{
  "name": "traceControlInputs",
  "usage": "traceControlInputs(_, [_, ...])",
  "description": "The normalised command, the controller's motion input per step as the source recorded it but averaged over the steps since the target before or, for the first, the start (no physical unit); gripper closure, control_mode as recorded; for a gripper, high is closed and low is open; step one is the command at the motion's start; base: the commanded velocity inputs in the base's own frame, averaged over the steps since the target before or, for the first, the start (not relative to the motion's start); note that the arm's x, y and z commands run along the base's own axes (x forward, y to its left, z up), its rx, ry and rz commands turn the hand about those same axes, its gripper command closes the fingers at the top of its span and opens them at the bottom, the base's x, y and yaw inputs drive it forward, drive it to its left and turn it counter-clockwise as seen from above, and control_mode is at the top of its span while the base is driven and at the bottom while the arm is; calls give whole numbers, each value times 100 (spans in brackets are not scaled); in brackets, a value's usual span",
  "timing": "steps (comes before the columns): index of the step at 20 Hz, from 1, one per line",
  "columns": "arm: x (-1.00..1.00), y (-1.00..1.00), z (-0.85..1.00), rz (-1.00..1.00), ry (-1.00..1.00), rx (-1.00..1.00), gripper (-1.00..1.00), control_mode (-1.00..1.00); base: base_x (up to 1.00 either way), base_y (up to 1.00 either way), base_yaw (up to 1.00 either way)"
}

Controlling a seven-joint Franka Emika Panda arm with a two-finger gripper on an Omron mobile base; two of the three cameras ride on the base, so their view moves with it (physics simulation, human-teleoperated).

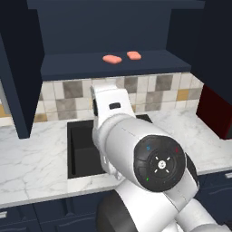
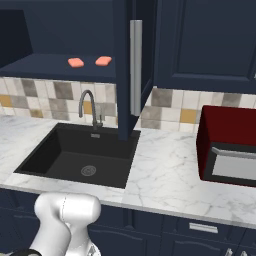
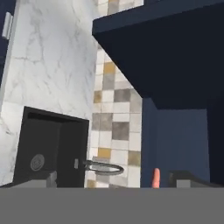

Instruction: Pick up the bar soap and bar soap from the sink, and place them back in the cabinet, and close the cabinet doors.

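Note:
Two salmon-pink bar soaps lie side by side on the navy shelf of the open cabinet; the right base view shows them too. Both cabinet doors stand open, the left one swung out and the right one seen edge-on with its long silver handle. Below is the black sink, with nothing in its basin. In the hand view my gripper is open, holding nothing and well away from the cabinet. One soap shows edge-on far ahead.
A curved grey faucet rises behind the basin. A dark red microwave stands on the marble counter at the right. My white arm covers the middle of the left base view.

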Motion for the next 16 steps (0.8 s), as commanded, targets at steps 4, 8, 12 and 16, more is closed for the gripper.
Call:
traceControlInputs(4, [-7, 43, 0, 13, -13, -15, -100, -100, 0, 0, 0])
traceControlInputs(8, [0, 49, 0, 10, -11, -12, -100, -100, 0, 0, 0])
traceControlInputs(12, [0, 49, -2, 8, -8, -6, -100, -100, 0, 0, 0])
traceControlInputs(16, [0, 43, -2, 4, -6, -1, -100, -100, 0, 0, 0])
